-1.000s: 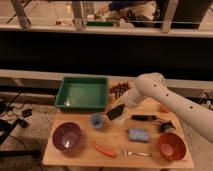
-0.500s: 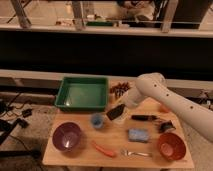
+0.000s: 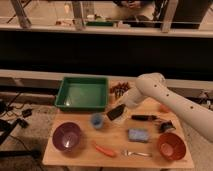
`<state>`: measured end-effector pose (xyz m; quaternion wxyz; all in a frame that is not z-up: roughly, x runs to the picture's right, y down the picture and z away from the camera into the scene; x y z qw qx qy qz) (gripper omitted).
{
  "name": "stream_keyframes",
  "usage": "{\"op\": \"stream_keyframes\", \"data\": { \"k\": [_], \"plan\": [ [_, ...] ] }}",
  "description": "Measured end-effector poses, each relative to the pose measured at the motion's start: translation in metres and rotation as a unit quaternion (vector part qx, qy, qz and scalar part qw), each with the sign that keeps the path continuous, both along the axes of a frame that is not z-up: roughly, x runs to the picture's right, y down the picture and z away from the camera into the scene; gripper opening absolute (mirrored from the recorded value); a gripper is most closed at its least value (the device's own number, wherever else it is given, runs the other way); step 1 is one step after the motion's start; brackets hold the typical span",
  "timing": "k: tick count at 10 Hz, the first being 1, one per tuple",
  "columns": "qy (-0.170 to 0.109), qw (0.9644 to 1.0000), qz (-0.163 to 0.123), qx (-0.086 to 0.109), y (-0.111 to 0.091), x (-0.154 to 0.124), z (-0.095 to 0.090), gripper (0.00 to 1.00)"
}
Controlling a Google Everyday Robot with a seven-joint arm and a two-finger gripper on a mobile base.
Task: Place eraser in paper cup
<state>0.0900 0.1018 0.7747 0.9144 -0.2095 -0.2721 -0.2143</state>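
Note:
My gripper (image 3: 115, 114) is a dark shape hanging low over the middle of the wooden table (image 3: 75, 156), just right of the small blue cup (image 3: 97, 120). The white arm (image 3: 165, 100) reaches down to it from the right. A pale edge shows along the gripper's upper right side. I cannot tell whether it belongs to the white paper cup, which I cannot make out otherwise. A small dark block (image 3: 166, 126), possibly the eraser, lies at the right, above the orange bowl (image 3: 171, 145).
A green tray (image 3: 82, 93) stands at the back left. A purple bowl (image 3: 66, 136) is front left. A slim dark stick (image 3: 145, 118), a blue sponge (image 3: 138, 134), an orange tool (image 3: 106, 150) and a fork (image 3: 136, 153) lie around the gripper. Brown items (image 3: 120, 89) sit behind it.

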Motion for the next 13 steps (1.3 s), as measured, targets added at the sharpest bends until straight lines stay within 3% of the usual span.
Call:
{"op": "stream_keyframes", "data": {
  "k": [6, 10, 13],
  "plan": [
    [0.000, 1.0000, 0.000, 0.000, 0.0003, 0.0000, 0.0002, 0.31],
    [0.000, 1.0000, 0.000, 0.000, 0.0004, 0.0000, 0.0002, 0.51],
    [0.000, 1.0000, 0.000, 0.000, 0.0003, -0.0001, 0.0002, 0.79]
  ]
}}
